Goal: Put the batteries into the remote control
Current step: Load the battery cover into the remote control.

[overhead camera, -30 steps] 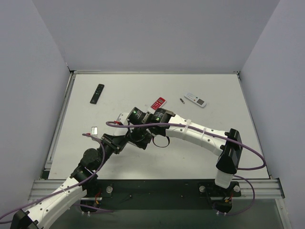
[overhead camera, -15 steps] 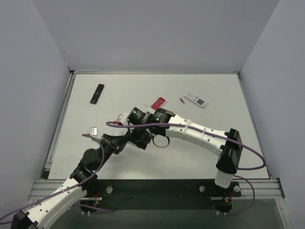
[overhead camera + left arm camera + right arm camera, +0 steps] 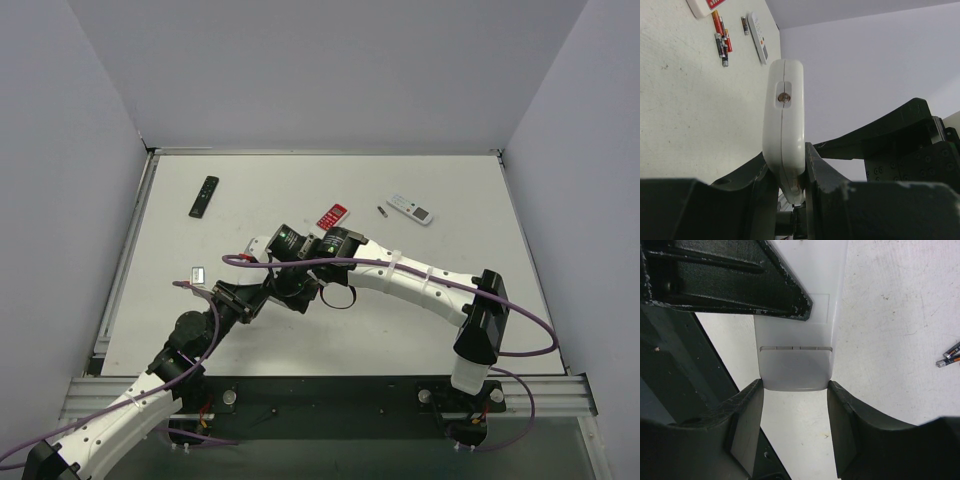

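Note:
The white remote control [image 3: 784, 110] stands edge-on in my left gripper [image 3: 786, 156], which is shut on its lower end. Its plain back with the cover seam [image 3: 796, 347] faces the right wrist camera. My right gripper [image 3: 795, 385] is closed on the remote's rounded end, one fingertip [image 3: 752, 390] touching each side. From above, only the remote's white tip [image 3: 260, 244] shows among the two wrists at mid-table. Several batteries [image 3: 721, 37] lie loose on the table beyond, one more battery [image 3: 382, 211] lies further right, and the ends of two batteries [image 3: 951, 355] show at the right wrist view's edge.
A red-and-white remote [image 3: 332, 215] lies just behind the grippers. A second white remote with a grey panel [image 3: 410, 208] is at the back right, and a slim black remote [image 3: 204, 195] at the back left. A small grey camera [image 3: 197, 272] sits on the left arm.

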Controlling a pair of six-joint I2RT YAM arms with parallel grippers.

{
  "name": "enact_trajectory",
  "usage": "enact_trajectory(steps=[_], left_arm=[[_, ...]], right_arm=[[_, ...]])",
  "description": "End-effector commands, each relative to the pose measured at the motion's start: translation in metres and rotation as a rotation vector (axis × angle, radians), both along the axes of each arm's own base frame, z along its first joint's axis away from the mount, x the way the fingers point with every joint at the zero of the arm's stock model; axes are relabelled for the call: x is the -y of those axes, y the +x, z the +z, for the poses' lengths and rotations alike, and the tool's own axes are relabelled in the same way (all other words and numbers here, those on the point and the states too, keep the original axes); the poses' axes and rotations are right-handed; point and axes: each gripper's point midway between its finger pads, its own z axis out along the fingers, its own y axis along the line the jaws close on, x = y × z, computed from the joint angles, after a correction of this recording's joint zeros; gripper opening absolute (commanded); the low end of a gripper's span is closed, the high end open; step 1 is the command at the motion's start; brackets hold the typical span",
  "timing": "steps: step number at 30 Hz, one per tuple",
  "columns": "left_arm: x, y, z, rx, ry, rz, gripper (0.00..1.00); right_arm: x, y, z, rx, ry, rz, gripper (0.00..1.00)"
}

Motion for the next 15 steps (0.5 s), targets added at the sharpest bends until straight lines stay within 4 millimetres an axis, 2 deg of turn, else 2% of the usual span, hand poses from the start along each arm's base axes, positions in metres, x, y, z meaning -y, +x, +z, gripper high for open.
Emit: enact_trajectory(steps=[1, 15], left_arm=[[-0.0012, -0.0070, -0.0415, -0.043, -0.006, -0.016, 0.00], [-0.0030, -0.0063, -0.0463, -0.065, -0.007, -0.005, 0.00]], right_arm=[[0.0031, 0.0018, 0.0155, 0.033, 0.033, -0.008, 0.43], [0.0054, 0.0031, 0.0170, 0.043, 0.032, -0.019, 0.54]])
